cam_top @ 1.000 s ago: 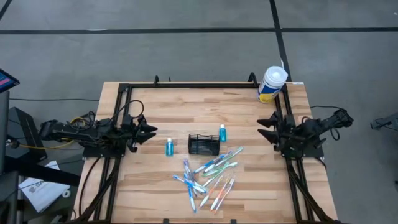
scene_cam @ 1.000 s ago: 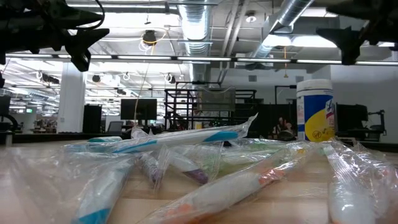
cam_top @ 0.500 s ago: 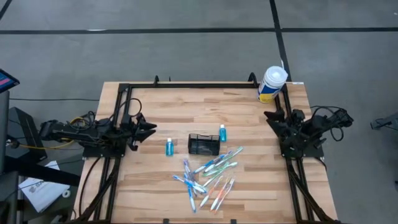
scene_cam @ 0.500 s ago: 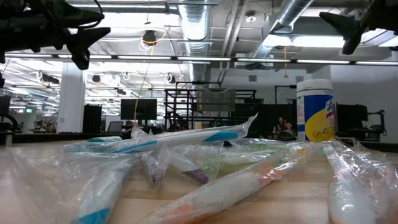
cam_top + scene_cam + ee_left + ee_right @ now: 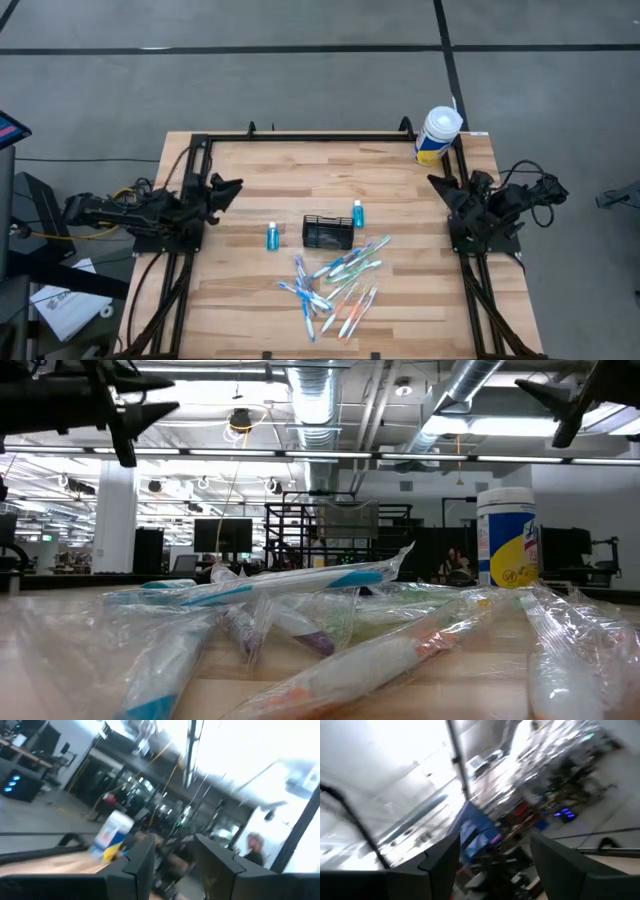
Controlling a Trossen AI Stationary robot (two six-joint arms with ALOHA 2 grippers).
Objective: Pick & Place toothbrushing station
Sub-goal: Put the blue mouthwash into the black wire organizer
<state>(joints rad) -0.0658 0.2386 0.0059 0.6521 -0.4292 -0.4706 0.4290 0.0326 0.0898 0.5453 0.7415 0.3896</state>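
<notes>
At table centre, the toothbrushing station (image 5: 328, 232), a small black wire-mesh caddy, is seen standing empty, flanked by two small blue bottles (image 5: 271, 236) at nine and two o'clock. Wrapped toothbrushes (image 5: 336, 283) are scattered just beyond it toward six o'clock. A white tub (image 5: 437, 135) is placed at the one o'clock corner. The left gripper (image 5: 231, 187) is held at the nine o'clock edge, fingers apart; the right gripper (image 5: 438, 185) is raised at three o'clock, fingers likewise apart, nothing held by either.

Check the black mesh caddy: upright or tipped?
Upright: the high view shows the black mesh caddy open side up, resting on the table.
</notes>
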